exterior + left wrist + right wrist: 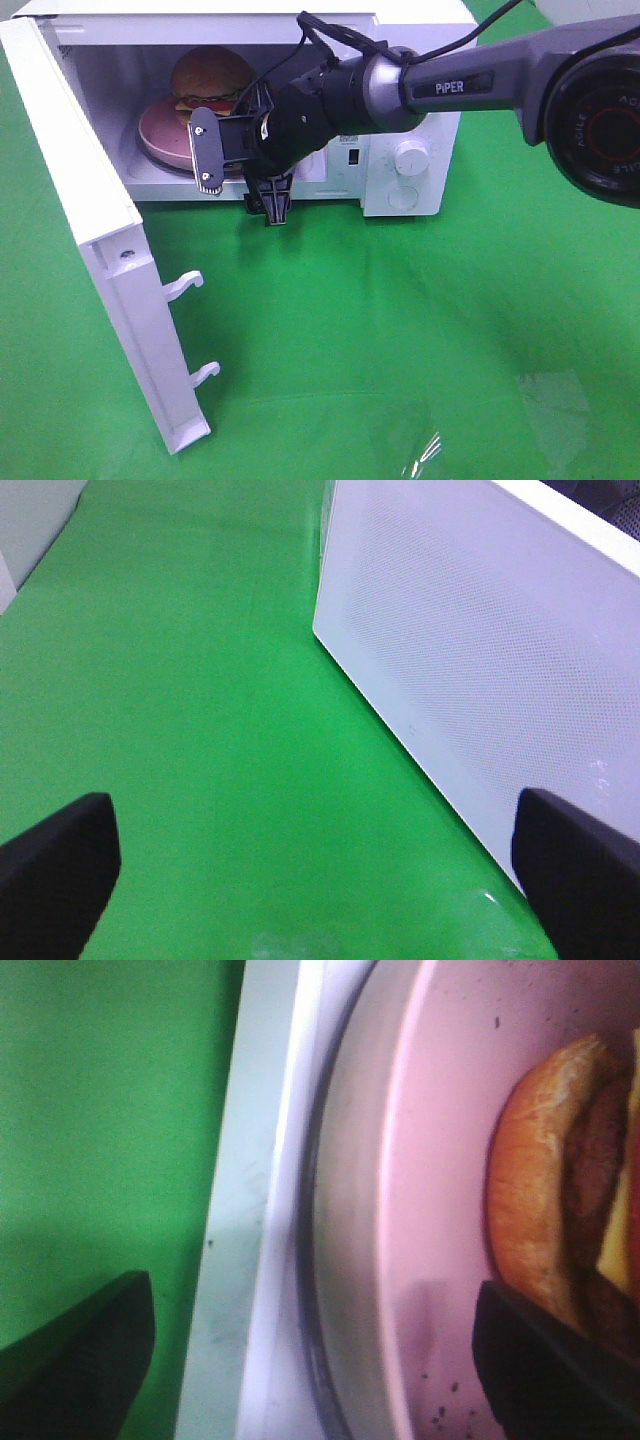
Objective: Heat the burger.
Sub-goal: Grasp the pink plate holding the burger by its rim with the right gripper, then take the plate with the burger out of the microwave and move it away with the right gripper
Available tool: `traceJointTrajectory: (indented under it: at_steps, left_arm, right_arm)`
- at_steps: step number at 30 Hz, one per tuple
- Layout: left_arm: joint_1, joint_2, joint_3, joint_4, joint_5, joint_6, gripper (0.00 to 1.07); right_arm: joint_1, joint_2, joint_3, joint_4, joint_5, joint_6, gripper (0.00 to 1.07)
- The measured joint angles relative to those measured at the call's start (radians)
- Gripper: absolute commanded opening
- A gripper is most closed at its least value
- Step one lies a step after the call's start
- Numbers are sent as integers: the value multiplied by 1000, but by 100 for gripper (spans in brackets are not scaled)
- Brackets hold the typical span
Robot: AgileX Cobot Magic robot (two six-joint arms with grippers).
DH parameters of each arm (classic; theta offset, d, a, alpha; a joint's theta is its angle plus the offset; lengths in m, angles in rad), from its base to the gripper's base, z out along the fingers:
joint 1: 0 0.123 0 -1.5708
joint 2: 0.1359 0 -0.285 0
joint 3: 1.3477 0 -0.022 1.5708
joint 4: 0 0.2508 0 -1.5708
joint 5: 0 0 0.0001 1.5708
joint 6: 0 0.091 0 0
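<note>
The burger point(210, 78) stands on a round pink plate point(158, 140) inside the open white microwave point(410, 115). My right gripper point(240, 203) hovers at the front of the oven's opening, just before the plate's near rim, with its jaws wide apart and nothing held. In the right wrist view the burger point(540, 1180) lies on the plate point(430, 1160), and the right gripper point(320, 1360) straddles the plate rim and the oven's sill without pinching them. The left gripper point(320, 880) is open over green cloth beside the microwave door point(480, 650); it is outside the high view.
The microwave door point(90, 220) swings out to the left, its two latch hooks point(185, 285) pointing toward the middle. Control knobs point(408, 157) sit on the oven's right panel. Green cloth point(400, 330) covers the table, and the right arm point(480, 85) reaches in from the upper right.
</note>
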Motion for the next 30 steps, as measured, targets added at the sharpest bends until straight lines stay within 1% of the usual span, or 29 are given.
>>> traceJointTrajectory:
  at_steps: [1, 2, 3, 4, 5, 6, 7, 8, 9, 10, 11, 12, 13, 14, 24, 30]
  left_arm:
    - [0, 0, 0, 0, 0, 0, 99]
    - [0, 0, 0, 0, 0, 0, 99]
    - [0, 0, 0, 0, 0, 0, 99]
    - [0, 0, 0, 0, 0, 0, 99]
    - [0, 0, 0, 0, 0, 0, 99]
    - [0, 0, 0, 0, 0, 0, 99]
    - [0, 0, 0, 0, 0, 0, 99]
    - [0, 0, 0, 0, 0, 0, 99]
    - [0, 0, 0, 0, 0, 0, 99]
    - [0, 0, 0, 0, 0, 0, 99]
    - [0, 0, 0, 0, 0, 0, 99]
    - [0, 0, 0, 0, 0, 0, 99]
    - [0, 0, 0, 0, 0, 0, 99]
    - [0, 0, 0, 0, 0, 0, 99]
    - [0, 0, 0, 0, 0, 0, 99]
    - [0, 0, 0, 0, 0, 0, 99]
  right_arm:
    - [0, 0, 0, 0, 0, 0, 83]
    - [-1, 4, 0, 23, 1, -3, 79]
    - [-2, 7, 0, 47, 4, -10, 71]
    - [-2, 7, 0, 47, 4, -10, 71]
    - [-2, 6, 0, 63, 3, -10, 61]
    - [-2, 6, 0, 63, 3, -10, 61]
    - [-2, 6, -1, 67, 3, -10, 55]
    - [-2, 6, -1, 67, 3, -10, 55]
    - [-2, 6, -5, 68, 4, -10, 41]
    - [-2, 6, -5, 68, 4, -10, 41]
    - [-2, 9, -11, 70, 0, -10, 25]
    - [-2, 8, -12, 89, 13, -13, 11]
    - [-2, 8, -12, 89, 13, -13, 11]
    - [0, 1, -12, 114, 27, -17, 0]
    - [-1, -10, -16, 129, 50, -33, 0]
    - [-1, -26, -16, 134, 124, -101, 0]
